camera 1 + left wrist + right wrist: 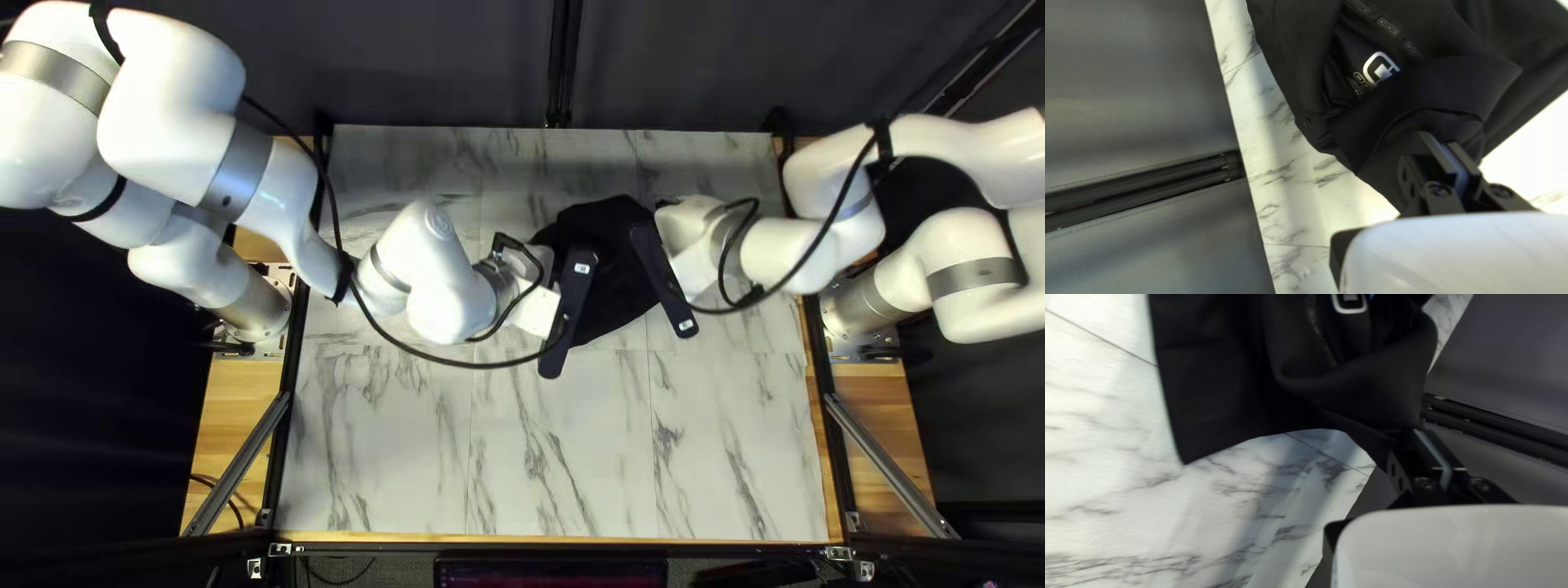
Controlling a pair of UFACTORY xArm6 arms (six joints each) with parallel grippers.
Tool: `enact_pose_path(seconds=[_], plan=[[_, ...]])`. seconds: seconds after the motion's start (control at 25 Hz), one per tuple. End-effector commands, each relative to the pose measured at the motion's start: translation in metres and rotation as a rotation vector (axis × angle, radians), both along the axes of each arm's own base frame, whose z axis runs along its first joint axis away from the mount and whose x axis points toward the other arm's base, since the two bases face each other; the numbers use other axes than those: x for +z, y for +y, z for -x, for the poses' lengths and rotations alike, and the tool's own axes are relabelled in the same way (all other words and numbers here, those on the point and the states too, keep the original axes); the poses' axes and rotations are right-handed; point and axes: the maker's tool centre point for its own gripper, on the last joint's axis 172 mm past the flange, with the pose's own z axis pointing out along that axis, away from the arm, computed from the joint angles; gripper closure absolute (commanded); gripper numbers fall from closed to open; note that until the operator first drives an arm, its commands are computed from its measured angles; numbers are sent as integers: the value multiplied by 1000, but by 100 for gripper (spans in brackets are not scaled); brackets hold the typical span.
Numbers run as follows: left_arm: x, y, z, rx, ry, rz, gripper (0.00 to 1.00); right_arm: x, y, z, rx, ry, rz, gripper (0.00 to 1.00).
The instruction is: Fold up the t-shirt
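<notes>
Over the marbled counter [557,457], top left view, the black t-shirt [615,245] is between the left end effector [541,309] and the right end effector [690,267]. Left wrist view: clamped on the t-shirt. Right wrist view: clamped on it also.

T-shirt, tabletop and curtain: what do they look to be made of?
T-shirt: matt black cloth, probably smooth knit, from its soft folds. Tabletop: pale panels with grey marble-like veins and seams, faintly glossy; stone or printed laminate, I can't tell. Curtain: dark, dull sheen, seemingly fabric or vinyl, with stitch-like lines.
</notes>
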Motion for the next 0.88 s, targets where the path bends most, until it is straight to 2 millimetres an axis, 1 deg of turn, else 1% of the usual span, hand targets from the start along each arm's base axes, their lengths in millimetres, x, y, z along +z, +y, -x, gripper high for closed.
enact_pose_path(seconds=[0.04,0.12,0.28,0.52,0.72,0.8,0.88], plan=[[-5,-11,1,-5,6,0,100,-3,16,6,-13,3,-2,100],[-8,-13,3,-5,9,1,100,-5,20,10,-19,6,-3,100],[-13,-19,7,-5,18,5,100,-15,22,27,-40,15,-14,100],[-21,-20,12,-6,32,9,100,-24,27,37,-61,23,-27,100],[-36,-23,7,-17,51,19,100,-45,26,49,-74,34,-46,100],[-46,-25,3,-25,57,31,100,-54,24,58,-84,37,-58,100],[-53,-27,-1,-31,63,41,100,-58,23,63,-93,38,-67,100]])
